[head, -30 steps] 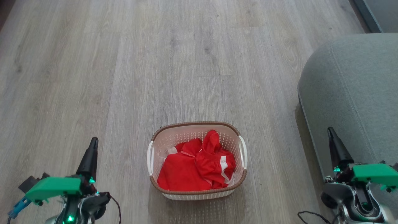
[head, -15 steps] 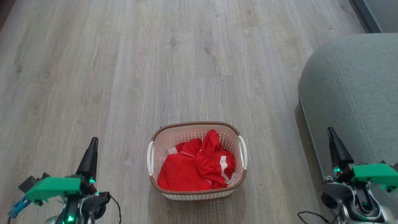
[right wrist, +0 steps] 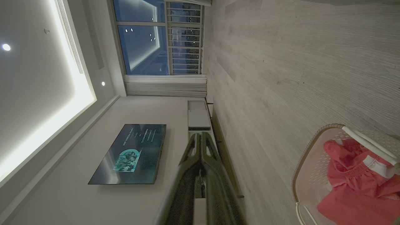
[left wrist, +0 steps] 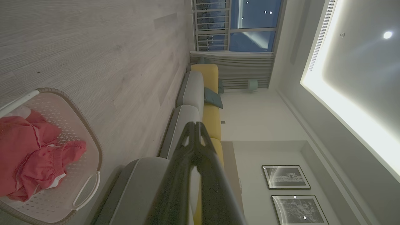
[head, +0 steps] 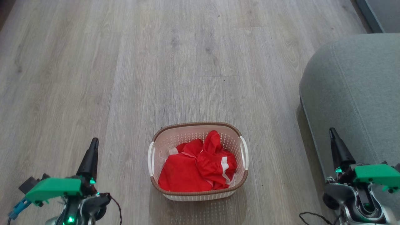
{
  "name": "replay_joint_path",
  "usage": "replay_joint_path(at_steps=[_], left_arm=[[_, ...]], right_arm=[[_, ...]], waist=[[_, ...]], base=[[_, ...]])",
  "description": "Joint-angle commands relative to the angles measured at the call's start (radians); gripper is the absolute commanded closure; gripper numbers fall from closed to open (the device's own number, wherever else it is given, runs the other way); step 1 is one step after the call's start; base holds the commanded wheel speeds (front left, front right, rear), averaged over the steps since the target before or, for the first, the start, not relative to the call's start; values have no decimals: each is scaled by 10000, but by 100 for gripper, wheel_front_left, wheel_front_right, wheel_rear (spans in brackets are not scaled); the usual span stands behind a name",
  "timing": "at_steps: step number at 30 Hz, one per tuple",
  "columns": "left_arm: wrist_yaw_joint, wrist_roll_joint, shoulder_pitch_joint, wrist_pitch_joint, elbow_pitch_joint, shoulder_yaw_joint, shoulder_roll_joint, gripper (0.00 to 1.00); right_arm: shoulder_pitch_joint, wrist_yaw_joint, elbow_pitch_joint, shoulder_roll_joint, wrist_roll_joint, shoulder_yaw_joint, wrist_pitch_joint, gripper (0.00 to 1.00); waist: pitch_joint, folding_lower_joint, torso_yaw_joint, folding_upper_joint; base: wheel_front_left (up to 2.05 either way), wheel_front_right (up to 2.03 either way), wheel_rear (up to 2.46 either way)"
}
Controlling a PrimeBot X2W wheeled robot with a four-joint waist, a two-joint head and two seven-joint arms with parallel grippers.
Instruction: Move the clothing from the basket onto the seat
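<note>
Clothing [head: 195,170]: bright red, crumpled, white trim, heaped in basket [head: 197,124]. Basket: cream, perforated, brown rim, on pale wood floor [head: 125,62]. Grey seat [head: 359,87] to right, apart from basket. Left gripper [head: 93,142], right gripper [head: 331,132]: fingers pressed together, either side of basket, not touching it. Dark window [right wrist: 140,37], wall screen [right wrist: 131,153].

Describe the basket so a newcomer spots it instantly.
On the pale wood floor, look left of the big grey seat, apart from it. The basket is small, cream, perforated plastic with a brown rim and white side handles; it alone holds bright red clothing.
</note>
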Motion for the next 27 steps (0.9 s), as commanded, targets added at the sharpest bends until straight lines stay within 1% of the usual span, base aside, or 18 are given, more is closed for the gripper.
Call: replay_joint_path(at_steps=[1, 27], left_arm=[[-94, -68, -274, 72, -346, 334, 83, 100], [-94, -68, -274, 72, -346, 334, 83, 100]], right_arm=[[-217, 0, -393, -35, 62, 180, 39, 100], [-217, 0, -393, -35, 62, 180, 39, 100]], waist=[[0, 0, 0, -1], [0, 0, 0, -1]], base=[[0, 0, 0], [0, 0, 0]])
